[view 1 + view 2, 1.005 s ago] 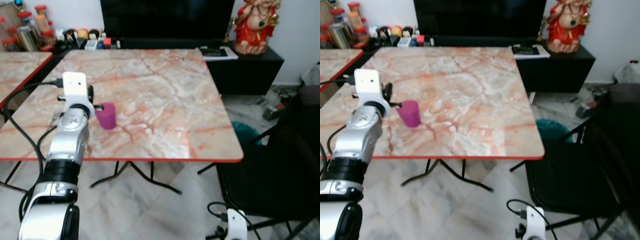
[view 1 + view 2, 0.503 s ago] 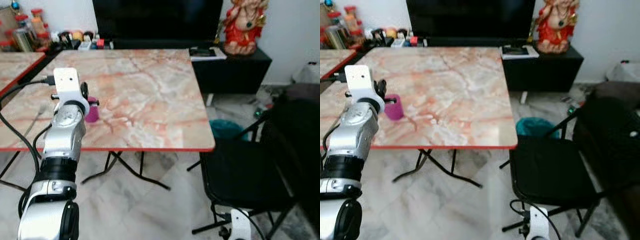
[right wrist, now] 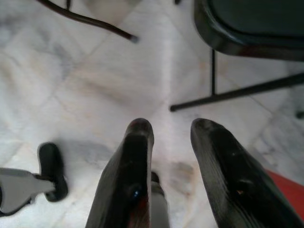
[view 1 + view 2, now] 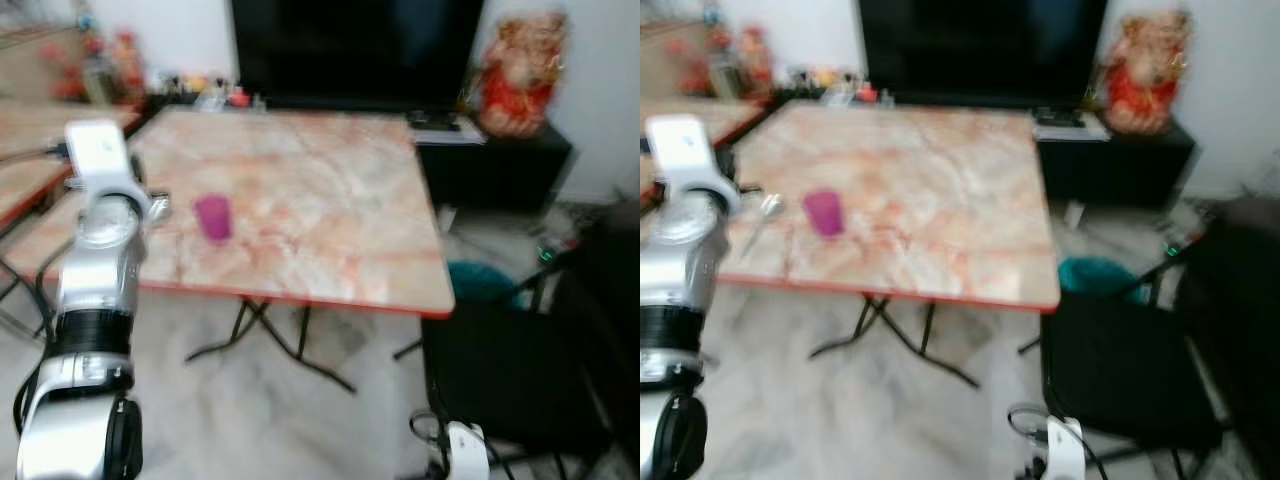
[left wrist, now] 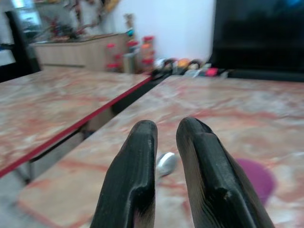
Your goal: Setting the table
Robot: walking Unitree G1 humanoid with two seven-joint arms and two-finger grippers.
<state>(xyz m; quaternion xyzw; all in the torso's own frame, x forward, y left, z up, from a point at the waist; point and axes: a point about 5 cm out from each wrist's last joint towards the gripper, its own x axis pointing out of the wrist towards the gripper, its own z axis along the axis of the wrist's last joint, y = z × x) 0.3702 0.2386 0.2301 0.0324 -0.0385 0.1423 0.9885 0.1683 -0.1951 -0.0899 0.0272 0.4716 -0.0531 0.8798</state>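
Observation:
A purple cup (image 4: 213, 217) stands upright near the left front of the marble table (image 4: 330, 200). A metal spoon (image 4: 768, 207) lies just to its left. My left gripper (image 5: 166, 126) is raised over the table's left edge, a short way left of the cup and apart from it. Its fingers stand a narrow gap apart with nothing between them. In the left wrist view the spoon (image 5: 166, 163) shows through that gap and the cup (image 5: 256, 173) sits off to one side. My right gripper (image 3: 171, 126) hangs low over the floor, open and empty.
A black chair (image 4: 510, 370) stands at the table's right front corner. A black TV unit (image 4: 490, 160) with a red statue (image 4: 520, 75) lies beyond. A second table (image 5: 57, 109) is at the left, with jars (image 4: 105, 65) behind. The head views are blurred.
The camera has swung and the head views have blurred. My left gripper, right beside the cup a second ago, now stands farther to its left. The cup stays on the table.

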